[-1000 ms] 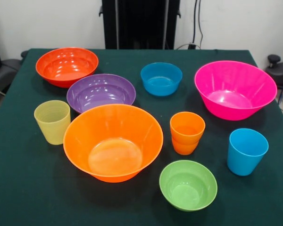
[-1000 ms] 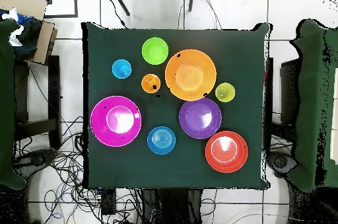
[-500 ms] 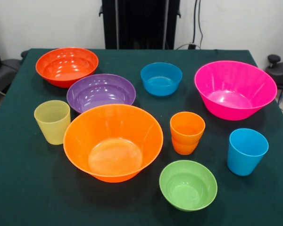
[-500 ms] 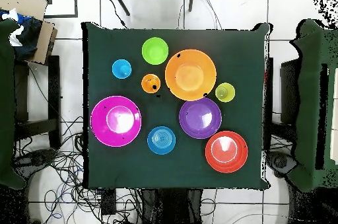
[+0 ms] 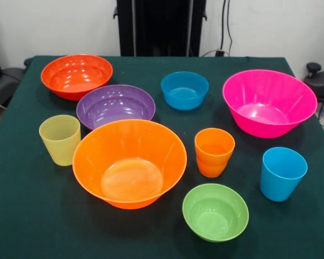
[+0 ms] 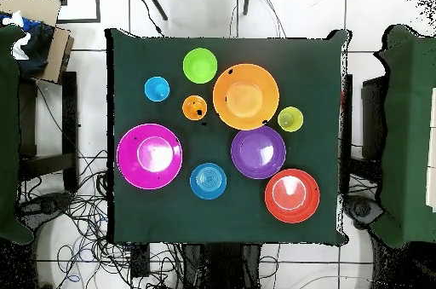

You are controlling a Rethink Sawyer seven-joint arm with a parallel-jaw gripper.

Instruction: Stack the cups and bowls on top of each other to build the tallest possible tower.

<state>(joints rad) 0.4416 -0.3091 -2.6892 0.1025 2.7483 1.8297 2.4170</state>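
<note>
Large orange bowl point(image 5: 129, 162) touches purple bowl point(image 5: 115, 106); other vessels stand apart.

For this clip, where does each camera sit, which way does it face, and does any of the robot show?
Front view: sits across the table, looking slightly down over it toward the black pedestal at the far side; no arm or gripper shows.
Overhead view: sits above the table, looking straight down, turned half round against the front; no gripper shows.
Shared: both show the orange bowl, pink bowl, purple bowl and blue cup, the orange and purple bowls touching, the others apart, all, unstacked.
</note>
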